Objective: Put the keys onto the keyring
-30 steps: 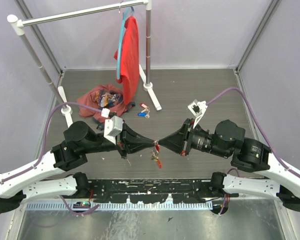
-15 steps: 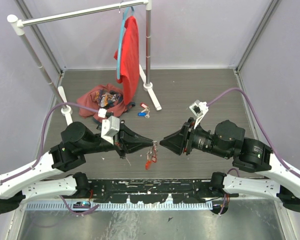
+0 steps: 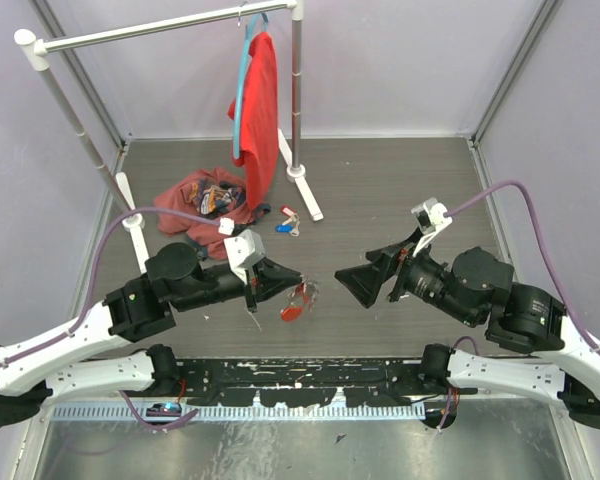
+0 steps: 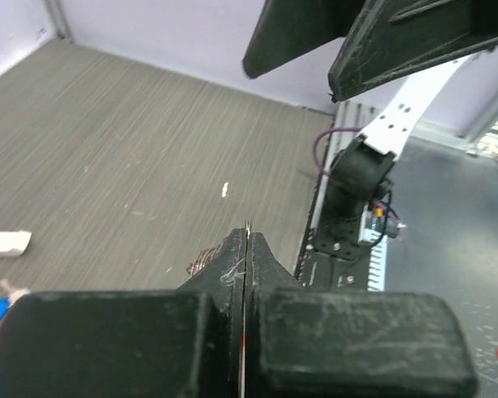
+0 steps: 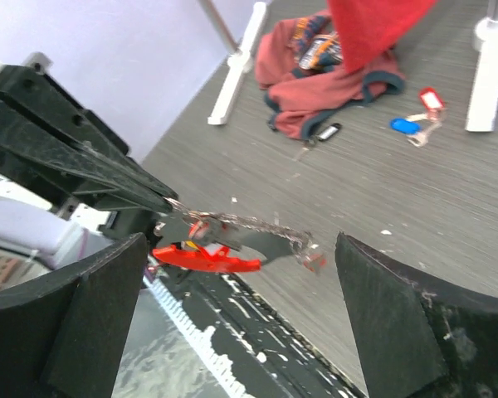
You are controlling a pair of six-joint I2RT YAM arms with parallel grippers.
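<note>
The keyring [image 5: 232, 222], a thin silver chain with a long red tag [image 5: 206, 259] and a small yellow tag, hangs from my left gripper [image 3: 298, 286], which is shut on the chain's end. In the left wrist view the left gripper [image 4: 246, 238] is pressed flat together, with a bit of chain [image 4: 201, 264] showing beside it. My right gripper [image 3: 354, 280] stands wide open just right of the keyring and apart from it. Through the right gripper [image 5: 241, 274] I see the keyring dangling. Loose keys [image 3: 288, 223] with blue and red tags lie on the floor farther back.
A red garment pile [image 3: 202, 200] lies at the back left beside a white clothes rack [image 3: 296, 100]. A red shirt on a blue hanger [image 3: 255, 110] hangs from the rack. A black key fob [image 5: 328, 131] lies by the pile. A black rail [image 3: 300, 380] runs along the near edge.
My right gripper has opened wide and drawn back to the right, away from the keyring. The keyring now hangs from the left gripper alone and has swung left.
</note>
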